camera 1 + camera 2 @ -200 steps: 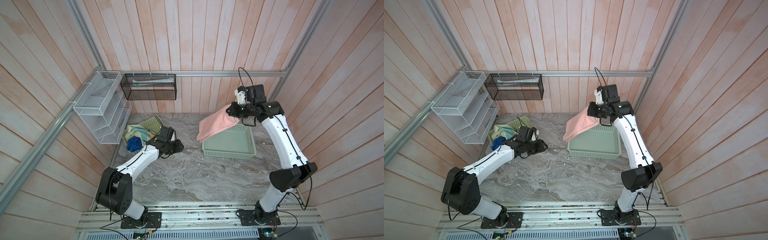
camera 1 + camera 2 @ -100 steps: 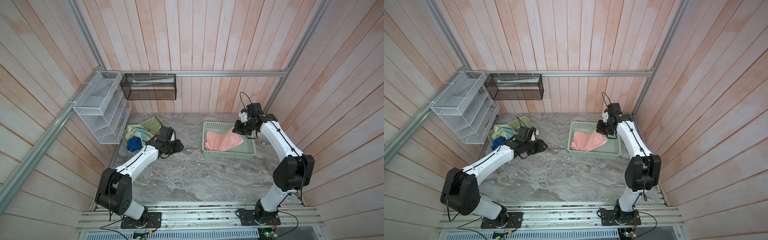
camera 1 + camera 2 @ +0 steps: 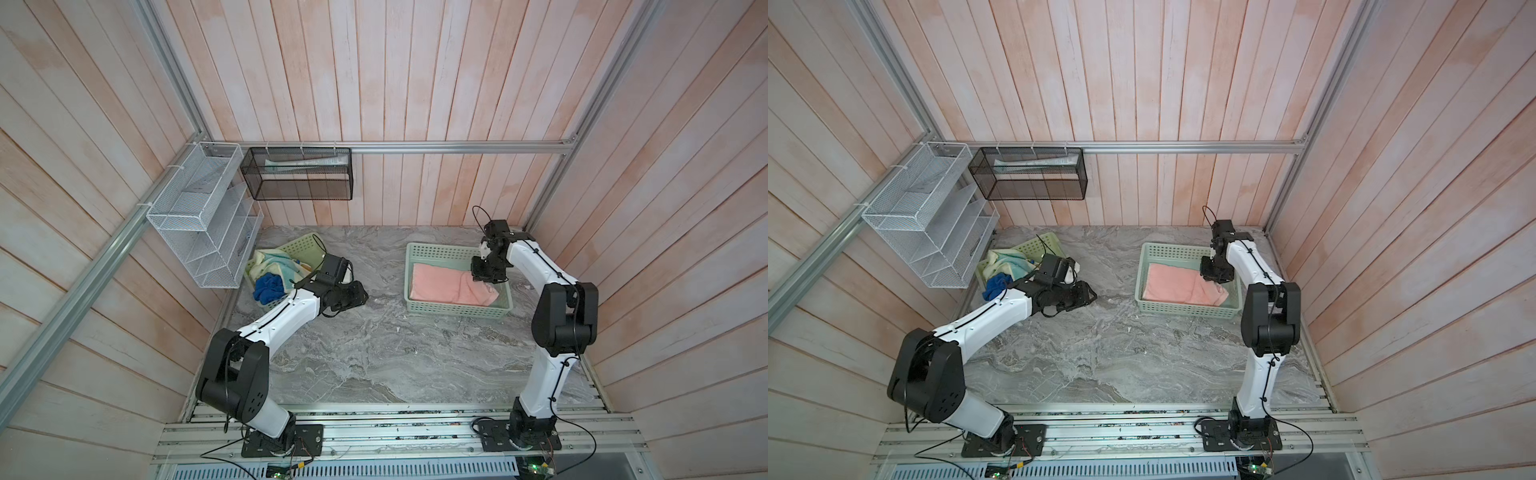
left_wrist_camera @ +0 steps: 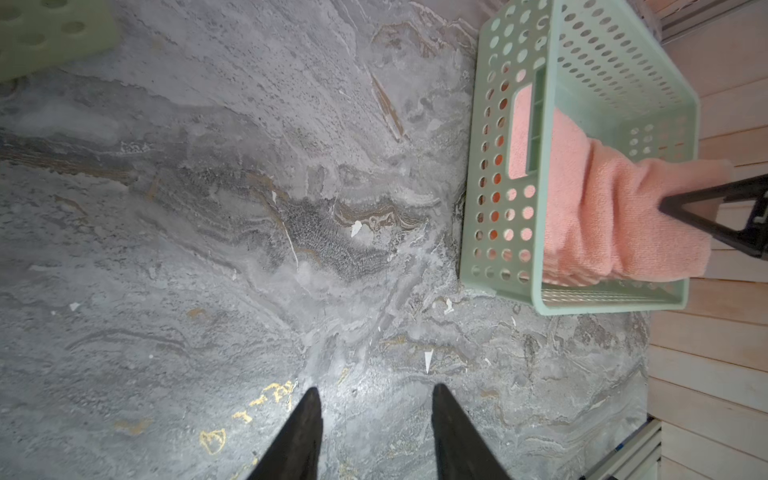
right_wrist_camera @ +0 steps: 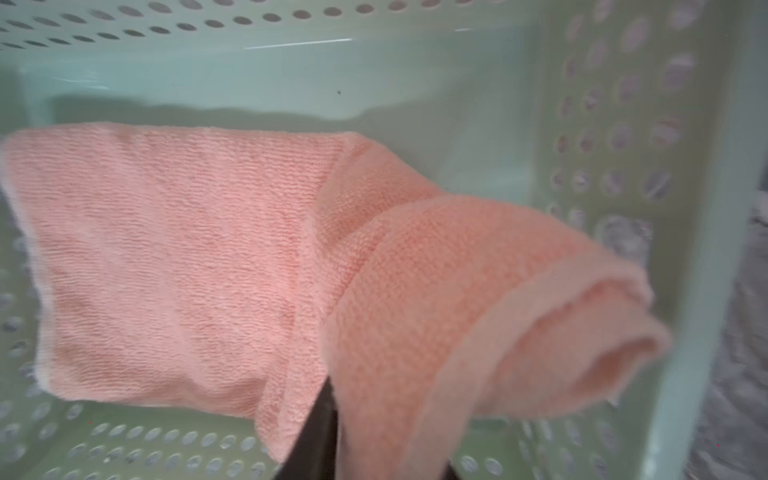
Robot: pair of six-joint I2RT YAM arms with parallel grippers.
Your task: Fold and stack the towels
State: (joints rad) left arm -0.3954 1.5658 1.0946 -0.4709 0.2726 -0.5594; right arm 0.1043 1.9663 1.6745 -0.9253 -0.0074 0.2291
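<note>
A salmon-pink towel (image 3: 451,284) (image 3: 1183,284) lies folded inside the right green basket (image 3: 457,309) (image 3: 1187,309). My right gripper (image 3: 484,276) (image 3: 1214,276) hangs low over the towel's right end. In the right wrist view the gripper (image 5: 388,424) has its fingers apart, and a raised fold of the towel (image 5: 187,249) still sits between them. The left green basket (image 3: 305,245) holds a pale yellow and teal towel (image 3: 274,266) and a blue towel (image 3: 268,289). My left gripper (image 3: 361,296) (image 4: 376,388) rests open over bare marble, holding nothing.
A white wire rack (image 3: 203,216) and a black mesh box (image 3: 297,174) hang on the wall at the back left. The grey marble table (image 3: 374,353) stretches between the two baskets. Wooden walls stand close behind the right basket (image 4: 503,166).
My right arm has brought the pink towel down from above the basket and laid it inside. Its jaws have parted. The left arm has not moved.
</note>
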